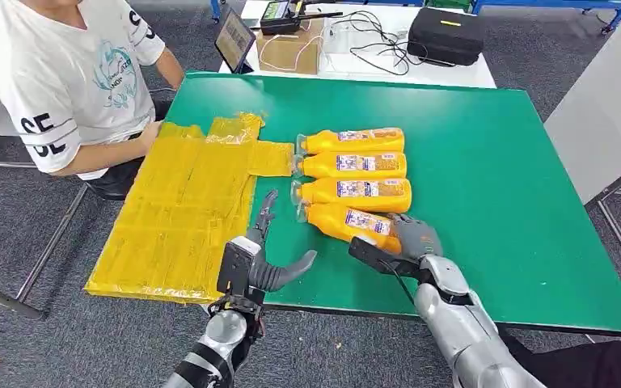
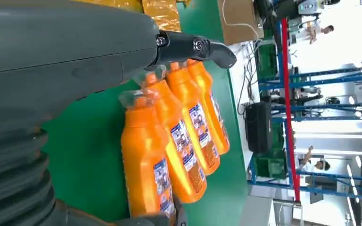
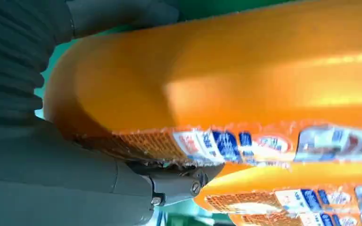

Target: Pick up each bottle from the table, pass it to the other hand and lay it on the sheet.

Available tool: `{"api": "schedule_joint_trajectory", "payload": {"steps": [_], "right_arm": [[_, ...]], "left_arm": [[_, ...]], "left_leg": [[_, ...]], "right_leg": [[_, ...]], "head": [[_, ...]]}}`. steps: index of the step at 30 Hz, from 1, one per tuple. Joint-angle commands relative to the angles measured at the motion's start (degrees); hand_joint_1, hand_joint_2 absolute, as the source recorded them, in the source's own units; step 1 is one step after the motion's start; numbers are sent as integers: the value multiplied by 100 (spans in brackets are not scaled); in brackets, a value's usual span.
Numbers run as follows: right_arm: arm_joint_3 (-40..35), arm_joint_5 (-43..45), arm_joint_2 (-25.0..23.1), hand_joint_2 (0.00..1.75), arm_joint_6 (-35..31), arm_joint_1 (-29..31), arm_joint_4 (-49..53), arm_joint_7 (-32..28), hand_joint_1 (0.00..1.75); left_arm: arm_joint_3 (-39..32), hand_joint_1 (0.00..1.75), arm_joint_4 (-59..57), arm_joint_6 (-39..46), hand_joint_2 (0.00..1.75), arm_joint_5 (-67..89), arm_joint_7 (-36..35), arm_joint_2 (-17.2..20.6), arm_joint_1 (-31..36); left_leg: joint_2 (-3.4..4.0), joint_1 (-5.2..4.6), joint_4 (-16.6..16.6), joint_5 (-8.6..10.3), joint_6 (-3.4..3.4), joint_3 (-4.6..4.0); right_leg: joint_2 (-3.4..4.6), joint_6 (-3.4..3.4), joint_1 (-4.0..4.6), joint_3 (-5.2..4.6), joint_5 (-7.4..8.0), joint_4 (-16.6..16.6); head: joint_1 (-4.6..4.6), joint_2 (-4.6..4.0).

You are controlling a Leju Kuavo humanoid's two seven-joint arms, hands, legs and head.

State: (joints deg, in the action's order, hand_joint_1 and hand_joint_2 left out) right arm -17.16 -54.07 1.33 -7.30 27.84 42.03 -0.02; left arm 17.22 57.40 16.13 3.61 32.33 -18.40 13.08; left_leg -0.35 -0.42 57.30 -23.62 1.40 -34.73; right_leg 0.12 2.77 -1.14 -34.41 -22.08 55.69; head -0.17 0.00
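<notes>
My right hand (image 1: pixel 404 242) is wrapped round the nearest bottle (image 1: pixel 352 222) on the table (image 1: pixel 493 178); left hand (image 1: pixel 263 263) is empty, fingers spread beside the sheet (image 1: pixel 178 218). I'd squeeze firmly, then lift level.

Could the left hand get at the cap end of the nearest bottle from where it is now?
Probably yes. The left hand is open beside the yellow sheet, with bare green table between it and the nearest bottle, whose base end the right hand grips.

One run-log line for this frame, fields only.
phase: pickup | right robot hand: grips nearest bottle on table | left robot hand: open, waiting | sheet: no bottles
</notes>
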Motion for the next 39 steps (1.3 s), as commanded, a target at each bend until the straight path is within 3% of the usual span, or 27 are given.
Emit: {"api": "schedule_joint_trajectory", "payload": {"steps": [1,10,15,20,29,37,39], "right_arm": [[254,925,-122,175,-105,-622,692,-399,175],[254,925,-122,175,-105,-622,692,-399,175],[723,2045,-564,175,-497,-1245,1794,-959,175],[575,2585,-954,175,-948,-1500,2220,-1257,175],[324,3102,-1368,175,-1215,-1052,1366,-1710,175],[-283,3314,-1523,175,-1078,-558,501,-1878,175],[-320,3320,-1551,175,-1062,-538,427,-1886,175]], "left_arm": [[-405,0,-673,258,175,110,59,30,384],[-405,0,-673,258,175,110,59,30,384],[-570,0,-689,597,175,214,91,161,441],[-662,0,-536,501,175,231,7,248,449],[-479,0,-735,415,175,184,-176,222,652],[-204,0,-521,-1228,175,-988,-599,258,647],[-182,0,-464,-1298,175,-1052,-635,261,639]], "left_leg": [[-6,10,-5,-4,-11,11],[-1,9,-2,-8,-11,-6],[-2,8,-4,-8,-13,-10],[6,8,-2,-10,-15,-36],[9,12,2,-10,-14,-53],[4,7,-1,-7,-12,-58],[8,9,-3,-9,-15,-50]], "right_leg": [[-13,-12,11,16,-6,-8],[-7,-11,10,-2,-8,-4],[-6,-13,8,-4,-8,-4],[8,-14,9,-31,-7,3],[12,-13,11,-48,-6,4],[9,-11,6,-53,-5,3],[12,-13,8,-46,-7,0]], "head": [[2,0],[0,0],[0,2],[0,0],[2,0],[0,0],[0,0]]}}
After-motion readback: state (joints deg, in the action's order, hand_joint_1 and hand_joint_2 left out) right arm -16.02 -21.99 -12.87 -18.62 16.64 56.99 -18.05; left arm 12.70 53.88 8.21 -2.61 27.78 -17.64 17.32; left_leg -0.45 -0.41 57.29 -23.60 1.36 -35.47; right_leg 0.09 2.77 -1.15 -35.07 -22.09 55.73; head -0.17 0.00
